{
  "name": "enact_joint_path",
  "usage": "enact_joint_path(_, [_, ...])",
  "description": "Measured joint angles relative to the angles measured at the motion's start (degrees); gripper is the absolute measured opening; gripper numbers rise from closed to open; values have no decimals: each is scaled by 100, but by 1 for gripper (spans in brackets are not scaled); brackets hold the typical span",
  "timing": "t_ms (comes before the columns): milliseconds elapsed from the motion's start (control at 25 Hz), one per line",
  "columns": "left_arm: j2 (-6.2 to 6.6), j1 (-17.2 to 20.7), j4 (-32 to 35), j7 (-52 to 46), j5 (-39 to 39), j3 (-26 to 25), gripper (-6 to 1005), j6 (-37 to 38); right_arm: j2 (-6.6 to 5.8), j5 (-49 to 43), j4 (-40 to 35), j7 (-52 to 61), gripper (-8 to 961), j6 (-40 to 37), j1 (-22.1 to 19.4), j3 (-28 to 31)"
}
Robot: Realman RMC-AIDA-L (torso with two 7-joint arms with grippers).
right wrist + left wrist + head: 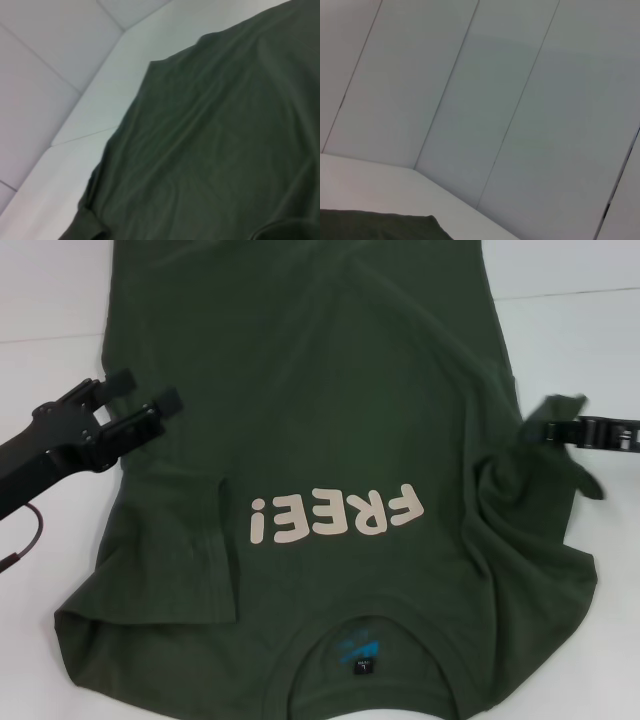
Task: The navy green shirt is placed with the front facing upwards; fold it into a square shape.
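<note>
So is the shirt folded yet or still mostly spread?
Partly folded. The navy green shirt lies face up, FREE! lettering showing, both sleeves turned inward; the body is still spread long, not square.

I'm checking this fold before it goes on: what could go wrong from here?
The right gripper pinches bunched cloth at the navy green shirt's edge; pulling could drag the body askew. The left gripper is open over the other edge, so its grab may miss. The left sleeve lies already folded in and could slip back out.

left hand (143, 392) fingers spread; right hand (535, 432) clamped on sleeve (570, 455).
</note>
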Motion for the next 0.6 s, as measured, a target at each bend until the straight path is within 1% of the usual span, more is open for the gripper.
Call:
enact_joint_path(160, [9, 2, 0, 0, 31, -31, 880, 0, 112, -5, 14, 40, 27, 16, 159, -114])
enact_joint_path(400, [12, 4, 0, 0, 32, -38, 880, -32, 247, -7, 18, 49, 38, 42, 294, -219])
enact_joint_path(600, [12, -2, 0, 27, 32, -9, 880, -124, 338, -7, 47, 50, 48, 151, 374, -374])
